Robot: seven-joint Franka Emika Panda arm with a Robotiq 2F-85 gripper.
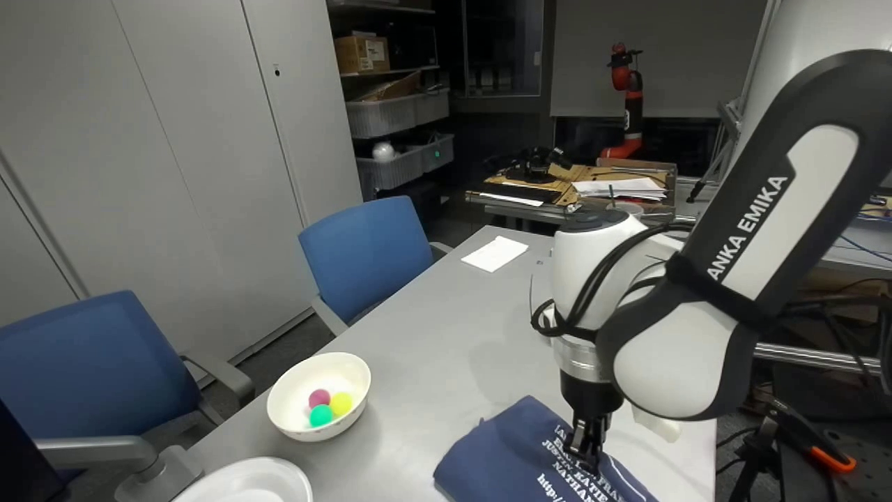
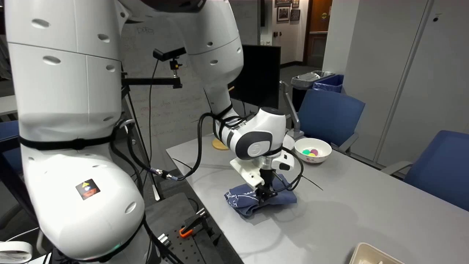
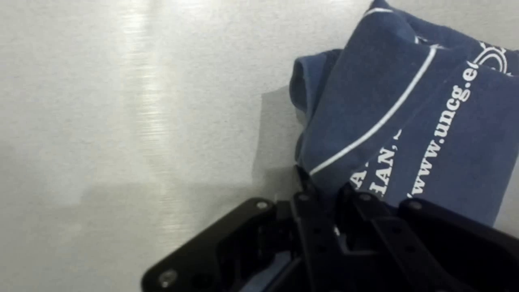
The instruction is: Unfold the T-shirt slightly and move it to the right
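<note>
The T-shirt is dark navy cloth with white lettering and lies folded in a heap on the grey table. It shows in both exterior views and on the right of the wrist view. A white curved line runs across its folded flap towards the fingers. My gripper points down at the shirt in both exterior views. Its fingers are close together with a folded edge of the cloth between them. The left finger lies along the shirt's edge; the cloth deep between the fingers is dark and partly hidden.
A white bowl with three coloured balls stands on the table, also in an exterior view. A white plate is near it. White paper and a beige tray are farther along. Blue chairs line one edge.
</note>
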